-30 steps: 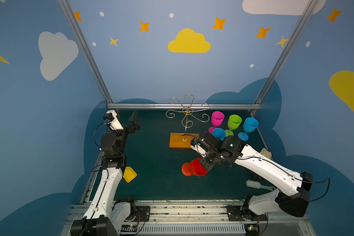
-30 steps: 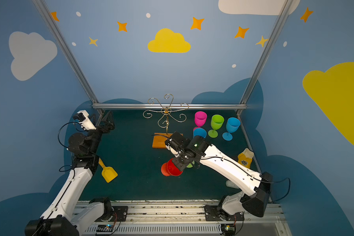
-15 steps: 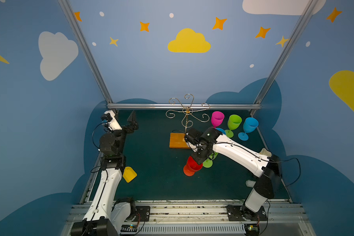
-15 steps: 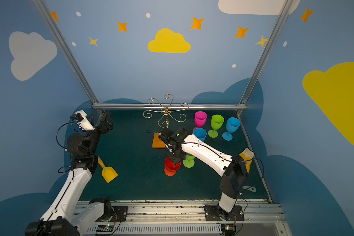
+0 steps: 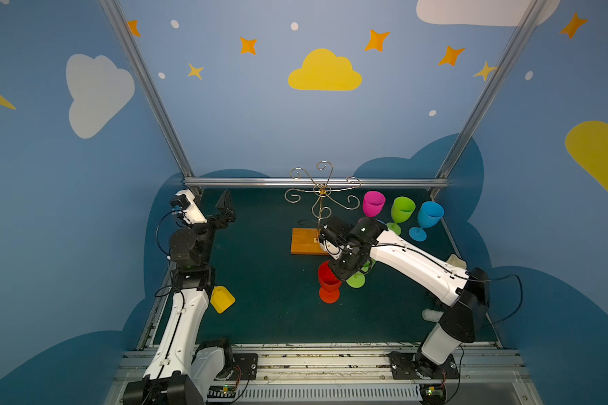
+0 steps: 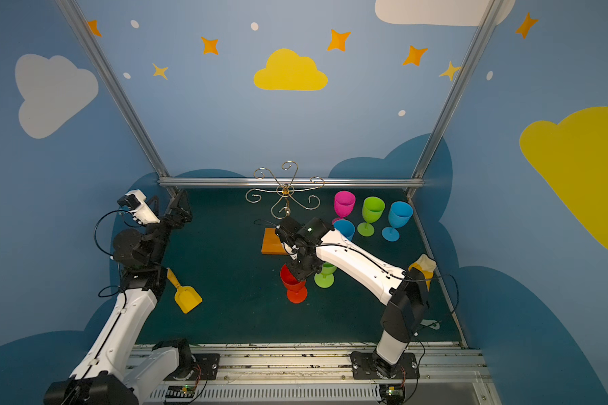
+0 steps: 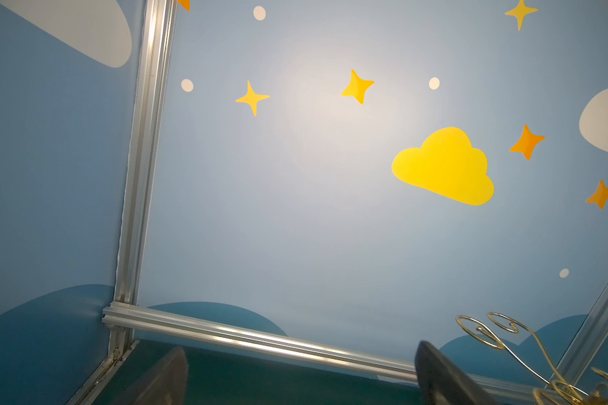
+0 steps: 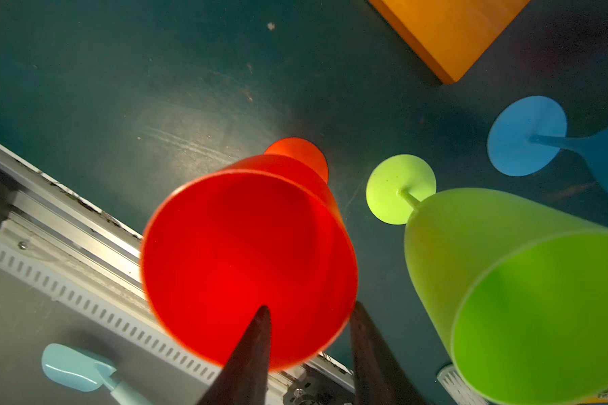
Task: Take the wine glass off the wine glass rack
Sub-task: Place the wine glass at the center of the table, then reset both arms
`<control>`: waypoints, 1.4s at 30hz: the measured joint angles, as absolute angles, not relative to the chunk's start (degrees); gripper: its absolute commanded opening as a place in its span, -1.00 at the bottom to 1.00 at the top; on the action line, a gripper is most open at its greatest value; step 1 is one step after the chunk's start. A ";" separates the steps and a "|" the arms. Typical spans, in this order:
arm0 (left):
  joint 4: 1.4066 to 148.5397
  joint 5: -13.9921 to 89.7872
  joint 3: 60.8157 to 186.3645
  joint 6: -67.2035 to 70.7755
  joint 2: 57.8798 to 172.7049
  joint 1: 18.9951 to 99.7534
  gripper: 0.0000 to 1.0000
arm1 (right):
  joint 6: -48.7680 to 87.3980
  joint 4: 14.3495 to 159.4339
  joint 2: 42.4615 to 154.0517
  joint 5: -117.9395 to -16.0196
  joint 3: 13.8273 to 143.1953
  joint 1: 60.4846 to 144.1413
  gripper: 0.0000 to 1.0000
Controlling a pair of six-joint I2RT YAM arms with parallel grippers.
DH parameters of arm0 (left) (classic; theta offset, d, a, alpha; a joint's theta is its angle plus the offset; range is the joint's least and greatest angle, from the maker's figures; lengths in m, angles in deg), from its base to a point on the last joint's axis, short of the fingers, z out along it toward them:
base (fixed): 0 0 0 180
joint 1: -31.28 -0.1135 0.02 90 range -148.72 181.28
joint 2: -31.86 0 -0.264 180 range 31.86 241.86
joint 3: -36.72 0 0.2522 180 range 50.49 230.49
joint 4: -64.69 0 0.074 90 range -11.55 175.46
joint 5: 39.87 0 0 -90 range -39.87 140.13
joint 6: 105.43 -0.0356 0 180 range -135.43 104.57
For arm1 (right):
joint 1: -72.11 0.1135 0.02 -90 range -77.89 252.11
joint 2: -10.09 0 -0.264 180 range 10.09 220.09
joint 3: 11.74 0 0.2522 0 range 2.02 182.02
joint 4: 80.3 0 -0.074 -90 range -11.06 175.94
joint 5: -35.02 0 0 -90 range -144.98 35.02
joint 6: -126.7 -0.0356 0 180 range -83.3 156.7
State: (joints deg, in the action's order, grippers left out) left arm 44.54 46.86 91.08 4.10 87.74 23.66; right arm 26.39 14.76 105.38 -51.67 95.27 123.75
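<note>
- We've got the red glass (image 5: 329, 280) upright on the table (image 5: 267, 280), centre frame, below the rack (image 5: 304, 242).
- Our right pincer (image 8: 309, 308) straddles its rim, parted, not clamping.
- Our left pincer (image 6: 167, 205) gapes, frame left.

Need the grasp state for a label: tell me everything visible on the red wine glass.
The red wine glass looks like translucent red plastic: a wide tapered bowl, a short stem and a round foot. It is empty and stands roughly upright on its foot on the dark green table. It is in front of the wine glass rack and its wooden base, beside a green glass, apart from both. The right gripper straddles its rim, one finger inside the bowl and one outside, jaws parted. Contact with the wall is unclear.
</note>
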 measured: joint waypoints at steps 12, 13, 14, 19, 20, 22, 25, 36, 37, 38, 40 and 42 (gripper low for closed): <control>46.77 46.03 91.06 3.68 85.42 23.55 0.99 | 33.04 30.87 77.75 -52.19 82.84 116.84 0.70; 47.47 45.50 91.06 3.22 85.18 23.55 0.99 | 33.65 32.73 75.17 -52.37 80.76 114.61 0.71; 48.30 44.48 91.04 2.46 84.99 23.55 0.99 | 34.31 35.27 72.74 -52.32 78.38 112.40 0.72; 50.18 42.42 88.31 -0.91 84.55 24.93 0.99 | 36.73 46.54 63.06 -51.89 65.46 101.67 0.76; 50.53 42.55 87.04 -1.83 84.29 25.69 0.99 | 36.62 48.79 61.90 -52.06 62.90 98.50 0.76; 51.58 43.30 84.51 -3.77 83.48 27.48 0.99 | 35.90 53.30 60.81 -52.41 58.18 92.62 0.76; 52.52 45.39 80.57 -6.83 82.41 30.30 0.99 | 33.93 60.88 60.77 -52.06 50.77 86.20 0.76; 47.65 54.47 67.09 -10.51 89.27 31.26 0.99 | 31.38 87.90 70.58 -45.72 33.55 79.47 0.76; 46.42 54.84 65.97 -10.53 90.39 31.02 0.99 | 31.44 89.30 72.24 -45.70 33.64 78.94 0.76; 45.00 55.01 64.92 -10.53 91.52 30.56 0.99 | 31.31 90.17 73.93 -45.70 33.86 78.55 0.76; 42.75 55.14 63.30 -10.51 93.69 29.34 0.99 | 31.29 91.90 76.79 -45.81 33.94 77.98 0.76; 40.72 55.06 62.17 -10.51 95.61 28.40 0.99 | 31.51 95.11 78.56 -46.31 32.96 77.39 0.76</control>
